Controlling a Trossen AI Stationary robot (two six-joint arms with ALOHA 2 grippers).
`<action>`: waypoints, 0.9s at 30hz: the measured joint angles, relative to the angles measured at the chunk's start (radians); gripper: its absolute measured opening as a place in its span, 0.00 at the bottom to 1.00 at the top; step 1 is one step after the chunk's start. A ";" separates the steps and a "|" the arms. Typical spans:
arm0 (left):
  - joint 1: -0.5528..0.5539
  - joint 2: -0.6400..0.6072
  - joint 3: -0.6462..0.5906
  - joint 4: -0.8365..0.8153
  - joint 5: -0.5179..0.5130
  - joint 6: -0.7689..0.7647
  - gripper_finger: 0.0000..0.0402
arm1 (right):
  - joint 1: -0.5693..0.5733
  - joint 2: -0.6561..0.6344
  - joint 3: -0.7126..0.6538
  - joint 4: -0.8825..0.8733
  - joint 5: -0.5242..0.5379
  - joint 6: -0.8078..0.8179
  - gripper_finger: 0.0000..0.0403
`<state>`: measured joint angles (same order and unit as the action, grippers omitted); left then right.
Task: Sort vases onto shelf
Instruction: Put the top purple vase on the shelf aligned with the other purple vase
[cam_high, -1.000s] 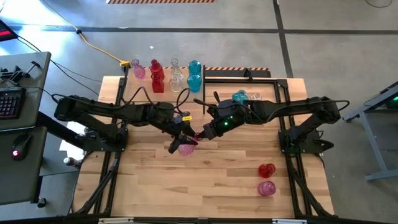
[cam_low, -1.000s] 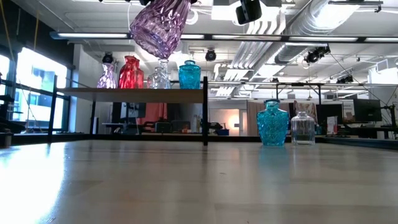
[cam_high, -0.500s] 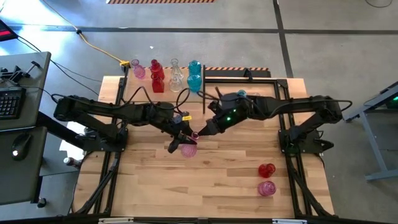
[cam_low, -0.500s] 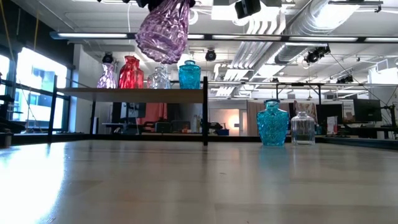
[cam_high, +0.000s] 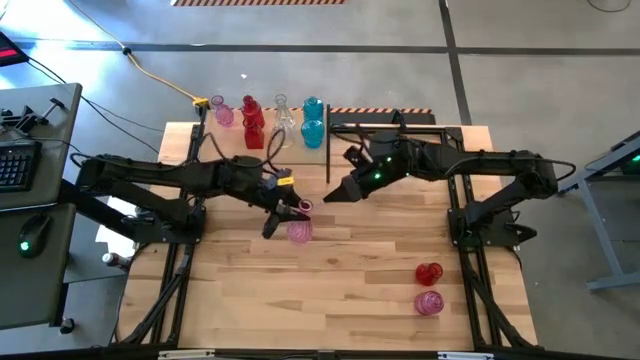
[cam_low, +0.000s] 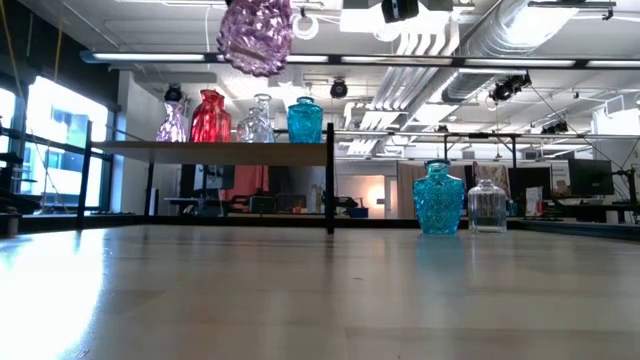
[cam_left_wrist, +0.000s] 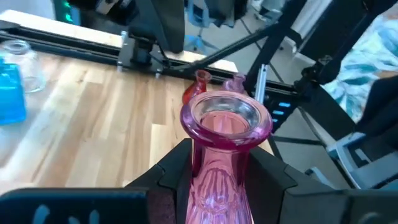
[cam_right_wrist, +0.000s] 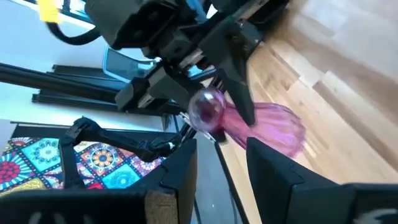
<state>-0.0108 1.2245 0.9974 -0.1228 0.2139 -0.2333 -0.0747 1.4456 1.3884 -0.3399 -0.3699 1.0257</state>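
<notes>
I have the pink vase (cam_high: 299, 231) in my left gripper (cam_high: 290, 212), clenched around its narrow neck just below the flared lip; my left wrist view shows both fingers pressed against the glass on either side. It hangs clear of the table (cam_high: 330, 290), near the middle, and in the low view its round body floats high above the wood. My right gripper (cam_high: 334, 194) sits just beside it, toward the shelf (cam_high: 262, 150), with its fingers parted and nothing between them; through that wrist camera I look straight at the vase's mouth past the empty fingers. So I judge the handover done and the carrying step in hand, with the left arm alone bearing the vase. On the shelf I count a pink vase at the left end (cam_low: 172, 122), then two red ones (cam_low: 210, 118), two clear ones (cam_low: 258, 120) and two teal ones (cam_low: 305, 120), so I think this one belongs with the pink at the left end. Next I need to swing the left arm back over that end, bring the vase upright, and lower it without knocking the neighbours. The right arm should pull clear first. A teal vase (cam_low: 437, 199) and a clear vase (cam_low: 487, 207) wait on the table beside the shelf, and a red one (cam_high: 429, 273) and another pink one (cam_high: 428, 302) stand near the front right.
</notes>
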 joint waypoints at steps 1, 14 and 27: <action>0.000 -0.015 0.000 -0.012 -0.016 0.000 0.26 | -0.007 -0.006 0.000 0.002 -0.006 -0.010 0.29; 0.002 -0.267 0.000 -0.248 -0.355 -0.002 0.27 | -0.118 -0.074 0.000 -0.007 -0.107 -0.111 0.29; 0.002 -0.446 0.000 -0.437 -0.700 -0.011 0.27 | -0.230 -0.100 0.000 -0.025 -0.250 -0.184 0.29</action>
<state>-0.0090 0.7789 0.9977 -0.5599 -0.4858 -0.2445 -0.3052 1.3460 1.3884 -0.3649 -0.6199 0.8415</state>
